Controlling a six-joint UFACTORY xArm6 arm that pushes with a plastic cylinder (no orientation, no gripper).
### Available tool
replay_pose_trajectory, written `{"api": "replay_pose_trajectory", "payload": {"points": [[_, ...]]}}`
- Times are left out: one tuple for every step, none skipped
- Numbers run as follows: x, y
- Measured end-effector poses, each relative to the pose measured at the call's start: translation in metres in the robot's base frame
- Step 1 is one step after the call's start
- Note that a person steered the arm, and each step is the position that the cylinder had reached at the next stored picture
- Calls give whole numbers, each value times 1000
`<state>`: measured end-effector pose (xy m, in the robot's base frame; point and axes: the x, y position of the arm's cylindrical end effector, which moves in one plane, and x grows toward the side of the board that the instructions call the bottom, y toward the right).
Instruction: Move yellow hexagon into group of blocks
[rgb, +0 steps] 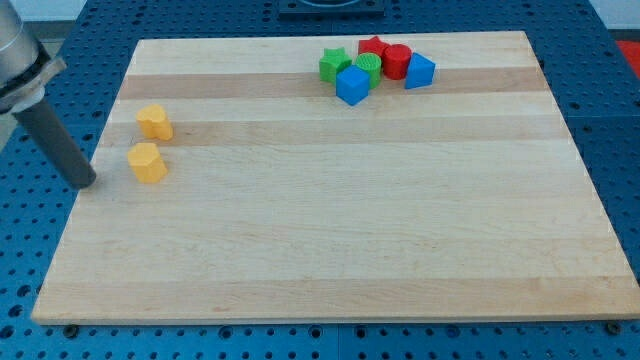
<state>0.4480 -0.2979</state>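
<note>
A yellow hexagon (148, 162) lies near the board's left edge. A second yellow block (155, 121), of a notched shape, lies just above it in the view. The group sits at the view's top, right of centre: a green star (333, 66), a green cylinder (369, 66), a red star (373, 47), a red cylinder (397, 60), a blue cube (352, 85) and a blue block (420, 71). My tip (86, 183) rests at the board's left edge, a short gap to the left of the yellow hexagon and slightly below it, not touching it.
The wooden board (330, 240) lies on a blue perforated table. The rod slants up to the view's top left corner. The board's left edge runs right beside my tip.
</note>
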Motion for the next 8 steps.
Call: {"api": "replay_pose_trajectory", "payload": {"points": [[-22, 71], [-22, 180], [-22, 199], [-23, 140], [-17, 75], [17, 74], [12, 147], [-6, 242]]}}
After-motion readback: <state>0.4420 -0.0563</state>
